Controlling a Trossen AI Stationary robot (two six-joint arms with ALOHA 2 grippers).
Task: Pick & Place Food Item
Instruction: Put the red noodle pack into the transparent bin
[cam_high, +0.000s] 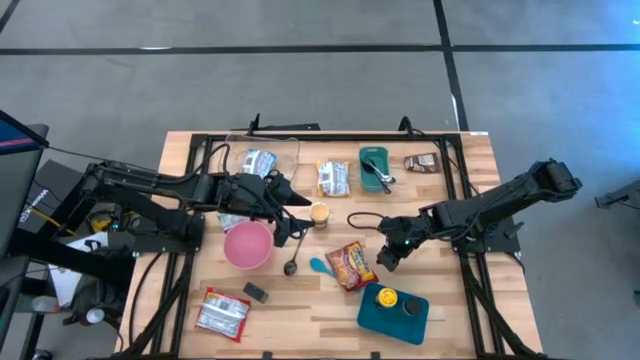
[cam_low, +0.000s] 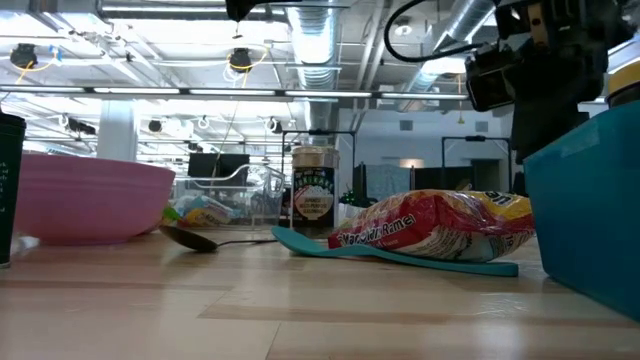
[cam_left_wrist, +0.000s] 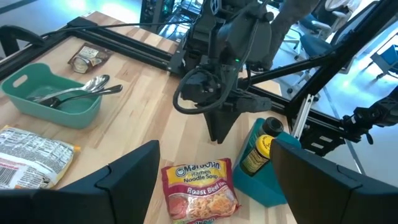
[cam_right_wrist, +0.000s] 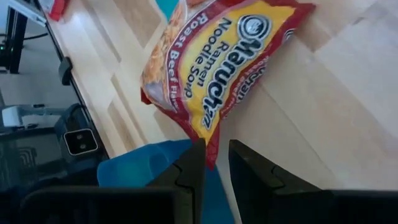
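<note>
A red and yellow Maruchan ramen packet (cam_high: 350, 265) lies on the wooden table right of centre. In the low view (cam_low: 430, 225) it rests partly on a blue spoon (cam_low: 400, 255). My right gripper (cam_high: 386, 258) stands at the packet's right edge, its fingers slanting down, and is nearly shut above the table. My left gripper (cam_high: 285, 228) hovers open and empty just right of the pink bowl, its fingers wide apart (cam_left_wrist: 214, 180) and facing the packet (cam_left_wrist: 199, 186). My right gripper holds nothing between its two fingers, which stand a narrow gap apart. The fingers come slanting down from the table's right side. The packet lies flat on the table and the spoon.
A pink bowl (cam_high: 248, 244), a metal spoon (cam_high: 292, 262) and a small jar (cam_high: 319, 214) sit near my left gripper. A blue tray (cam_high: 375, 318) with a yellow-capped bottle stands at the near edge beside the packet. A green tray (cam_high: 375, 170) of spoons and several snack packets lie farther off.
</note>
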